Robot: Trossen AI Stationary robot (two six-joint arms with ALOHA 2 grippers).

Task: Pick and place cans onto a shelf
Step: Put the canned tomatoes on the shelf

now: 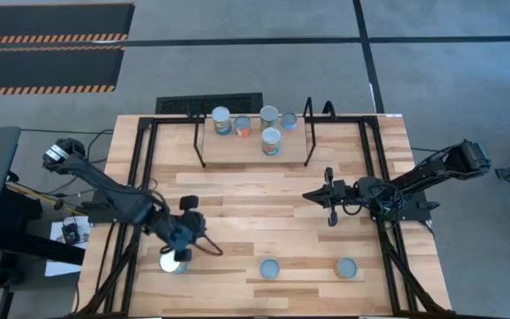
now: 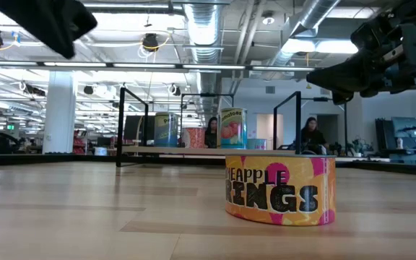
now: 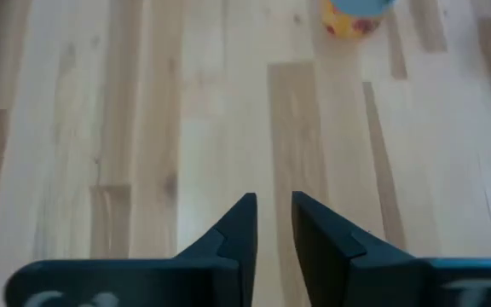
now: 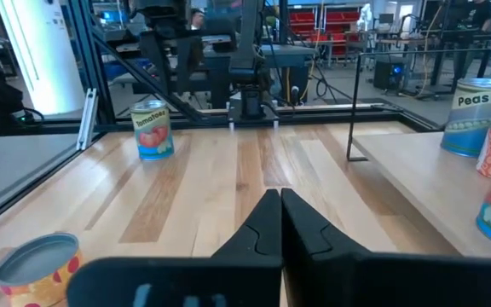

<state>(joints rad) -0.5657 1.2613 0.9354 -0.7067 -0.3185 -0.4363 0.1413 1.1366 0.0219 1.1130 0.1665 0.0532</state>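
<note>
Nearest, well out from the shelf (image 1: pixel 237 152), counted three cans (image 1: pixel 347 268) standing loose on the wooden table (image 1: pixel 237 204). Among them, read a squat pineapple-rings can (image 2: pixel 280 189) and a taller tomato can (image 4: pixel 152 128). Judged both rigid and fairly heavy for their size. Smooth printed labels over metal walls looked likely to slip in a weak pinch. Judged the best hold to be across the curved side at mid-height, clear of the flat shiny top and its raised rim.

Placed the left gripper (image 3: pixel 271 205) just on the shelf side of the tomato can, its dark fingers a narrow gap apart and pinching nothing. Could not tell whether it touched that can.

Closer to the shelf, off its right end, placed the right gripper (image 4: pixel 280 200), fingers pressed together and empty.

Farthest, counted five more cans upright on the shelf's pale board between black wire end frames. Among them, made out a peas can (image 4: pixel 476 115), spread from near the left frame to near the right frame.
</note>
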